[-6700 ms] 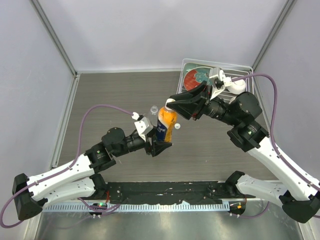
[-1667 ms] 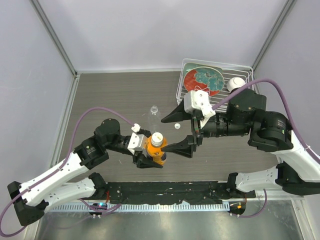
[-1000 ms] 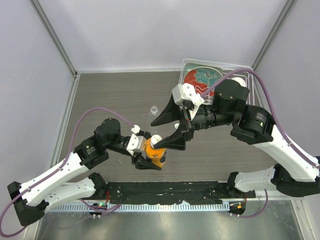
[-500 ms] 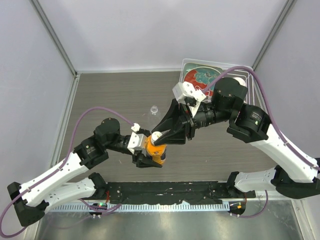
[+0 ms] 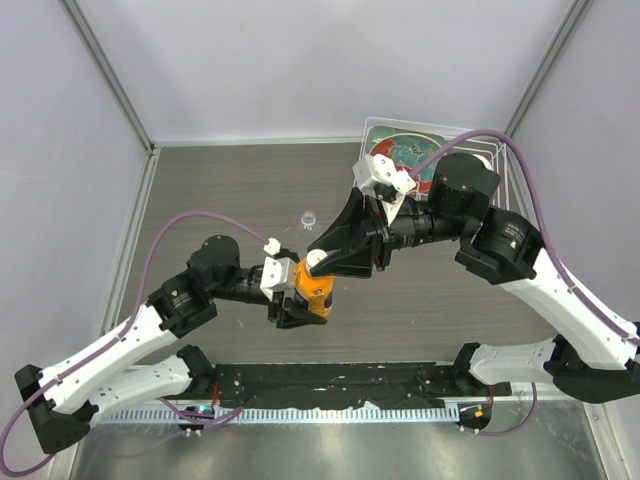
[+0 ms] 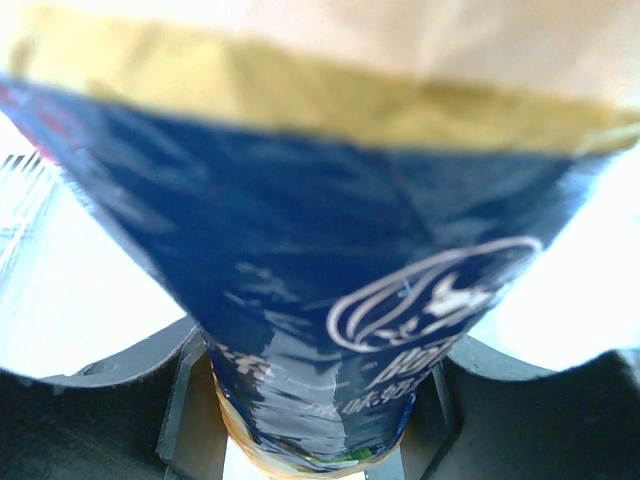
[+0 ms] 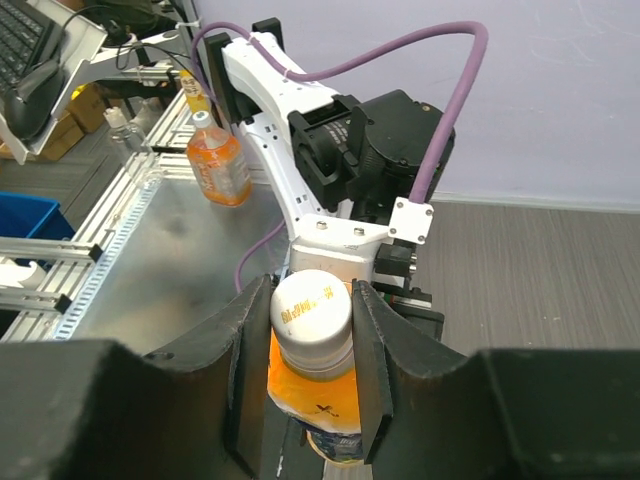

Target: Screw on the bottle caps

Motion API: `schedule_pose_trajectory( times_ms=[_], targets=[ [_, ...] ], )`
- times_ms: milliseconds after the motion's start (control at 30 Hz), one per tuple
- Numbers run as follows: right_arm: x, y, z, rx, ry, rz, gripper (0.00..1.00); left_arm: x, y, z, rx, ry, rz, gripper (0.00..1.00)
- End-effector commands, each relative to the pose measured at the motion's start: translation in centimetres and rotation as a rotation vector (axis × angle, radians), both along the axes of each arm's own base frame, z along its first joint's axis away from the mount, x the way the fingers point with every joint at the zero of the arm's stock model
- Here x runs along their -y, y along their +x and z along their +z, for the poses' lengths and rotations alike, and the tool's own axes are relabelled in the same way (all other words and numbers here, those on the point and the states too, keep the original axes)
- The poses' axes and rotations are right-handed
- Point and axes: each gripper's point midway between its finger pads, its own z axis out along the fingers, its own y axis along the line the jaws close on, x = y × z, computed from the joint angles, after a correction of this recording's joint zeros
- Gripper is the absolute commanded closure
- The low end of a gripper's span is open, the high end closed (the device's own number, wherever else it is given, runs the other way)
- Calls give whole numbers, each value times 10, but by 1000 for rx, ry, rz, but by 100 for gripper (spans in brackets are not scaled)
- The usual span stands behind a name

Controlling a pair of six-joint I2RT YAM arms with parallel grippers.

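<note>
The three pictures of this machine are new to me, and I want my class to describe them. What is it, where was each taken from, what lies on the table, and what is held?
It is two robot arms bolted to a table. One picture looks down from above; the other two come from cameras on each wrist. The left gripper clamps an orange bottle; its wrist picture shows only the blue label close up. The right gripper grips the cream cap sitting on the bottle's neck. A small clear item lies farther back, and a wire rack at the back right holds a red-and-teal plate.
</note>
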Motion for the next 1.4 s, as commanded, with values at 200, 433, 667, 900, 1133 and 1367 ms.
schedule_pose_trajectory(
  times_ms=[200, 433, 667, 900, 1133, 1367],
  targets=[
    [-15, 37, -70, -108, -193, -159, 88, 5, 28, 63, 92, -195, 153, 53],
    [-23, 64, -91, -161, -188, -297, 89, 3, 53, 84, 125, -260, 290, 56],
    [-25, 85, -118, -212, -227, -418, 92, 0, 65, 95, 154, -296, 359, 59],
    [-17, 103, -136, -214, -278, -545, 95, -6, 85, 101, 190, -309, 468, 60],
    [-14, 115, -150, -173, -338, -676, 96, -14, 114, 102, 203, -293, 628, 61],
    [-15, 132, -140, -131, -305, -888, 99, -17, 132, 91, 189, -256, 715, 66]
  ],
)
